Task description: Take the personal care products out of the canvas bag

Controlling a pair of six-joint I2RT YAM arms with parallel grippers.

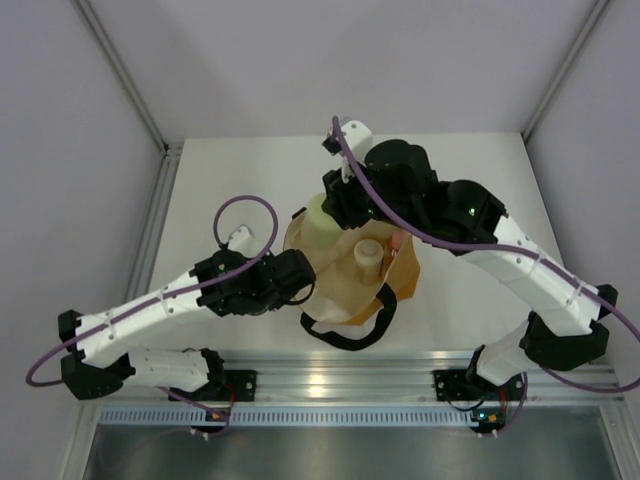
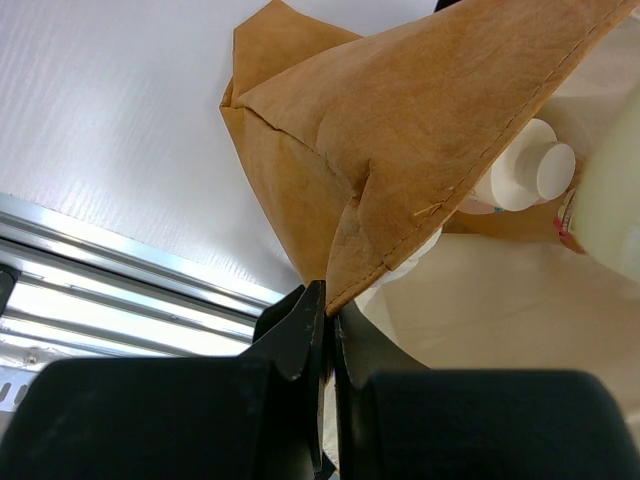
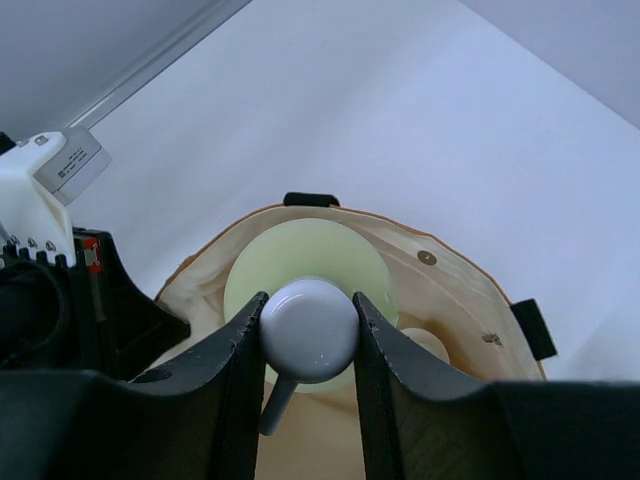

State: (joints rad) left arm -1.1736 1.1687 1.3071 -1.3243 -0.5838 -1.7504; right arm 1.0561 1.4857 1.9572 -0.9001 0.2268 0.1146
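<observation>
The tan-orange canvas bag (image 1: 395,270) stands open in the middle of the table, cream lining showing. My right gripper (image 1: 328,208) is over the bag's far left side. In the right wrist view it (image 3: 310,318) is shut on the white cap (image 3: 310,335) of the yellow-green bottle (image 3: 300,255), which stands upright in the bag's mouth. A beige wide-topped bottle (image 1: 368,254) lies inside beside it. My left gripper (image 2: 330,310) is shut on the bag's rim (image 2: 360,275) at its near left. The whitish dark-capped bottle is hidden.
A black loop handle (image 1: 345,335) lies on the table in front of the bag. The aluminium rail (image 1: 330,380) runs along the near edge. Frame posts stand at the back corners. A sliver of orange-pink (image 1: 399,242) shows inside the bag.
</observation>
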